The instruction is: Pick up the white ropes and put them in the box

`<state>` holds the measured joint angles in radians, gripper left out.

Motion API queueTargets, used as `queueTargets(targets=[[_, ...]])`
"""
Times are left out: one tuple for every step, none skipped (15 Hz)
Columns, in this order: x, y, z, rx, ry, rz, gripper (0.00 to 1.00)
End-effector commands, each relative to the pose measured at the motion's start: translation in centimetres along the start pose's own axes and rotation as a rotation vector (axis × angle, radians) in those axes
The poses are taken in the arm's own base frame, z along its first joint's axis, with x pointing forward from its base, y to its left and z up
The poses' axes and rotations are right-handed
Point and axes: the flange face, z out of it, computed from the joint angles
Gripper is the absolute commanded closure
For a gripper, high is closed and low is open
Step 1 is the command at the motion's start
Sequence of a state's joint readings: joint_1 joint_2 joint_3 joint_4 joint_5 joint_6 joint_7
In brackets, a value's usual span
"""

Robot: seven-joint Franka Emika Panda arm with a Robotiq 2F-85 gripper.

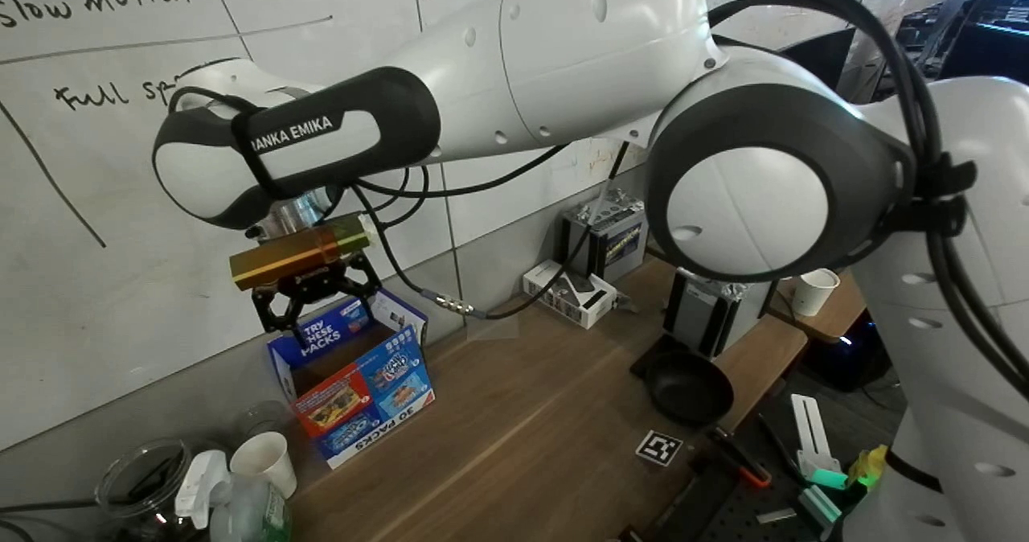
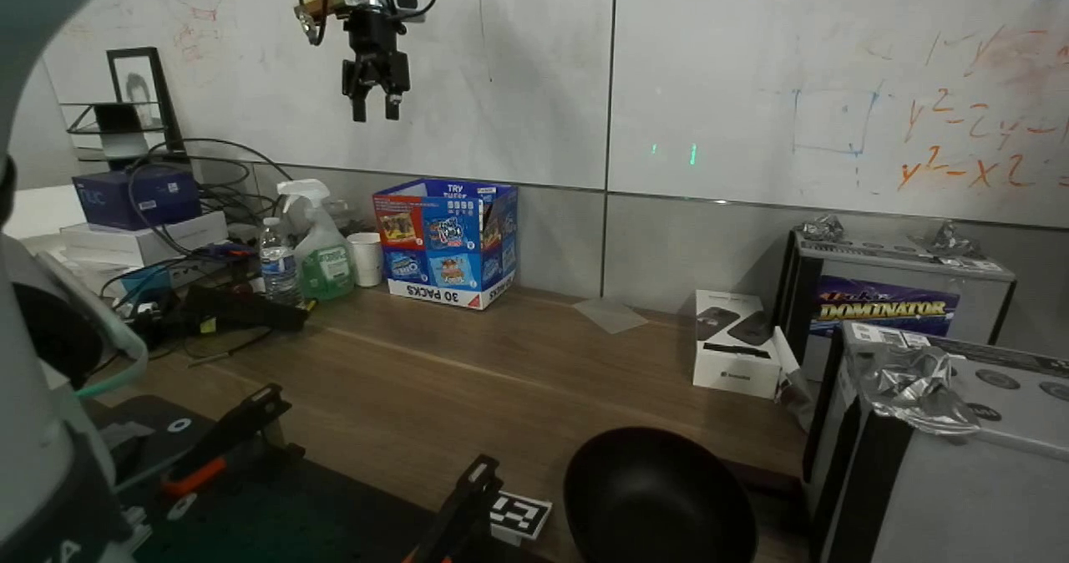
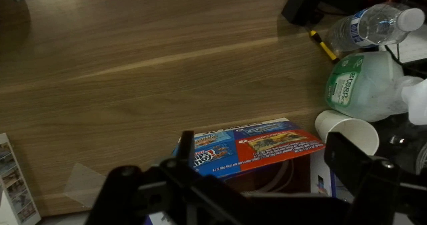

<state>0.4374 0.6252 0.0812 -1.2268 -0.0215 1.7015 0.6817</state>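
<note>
Above the box [image 2: 438, 250] | gripper [image 2: 376, 114]: nothing held; jaws apart | white ropes [image 3: 279, 175]: pale loops inside the box, partly hidden; placing judged complete | retreat: raise vertically, slowly; leave jaws spread; confirm no strand snags or overhangs the rim

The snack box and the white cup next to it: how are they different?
The snack box has flat sides and corners, while the white cup is round. The box is blue and red with printed pictures; the cup looks plain. The box is also much bigger than the cup. Both stand on the wooden table with open tops.
</note>
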Motion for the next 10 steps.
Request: queueTargets(targets=[[-0.2, -0.1, -0.9, 0.006, -0.038, -0.009, 0.0], [-0.1, -0.1, -0.9, 0.007, -0.043, -0.005, 0.0], [-0.1, -0.2, -0.9, 0.006, -0.043, 0.002, 0.0], [-0.3, 0.0, 0.0, -0.01, -0.026, -0.002, 0.0], [-0.3, 0.0, 0.1, -0.011, -0.027, -0.002, 0.0], [-0.3, 0.0, 0.3, -0.013, -0.029, -0.002, 0.0], [-0.2, 0.0, 0.4, -0.015, -0.032, -0.002, 0.0], [-0.2, 0.0, 0.5, -0.016, -0.033, -0.002, 0.0], [-0.2, 0.0, 0.6, -0.016, -0.034, -0.002, 0.0], [-0.2, 0.0, 0.6, -0.017, -0.034, -0.002, 0.0]])
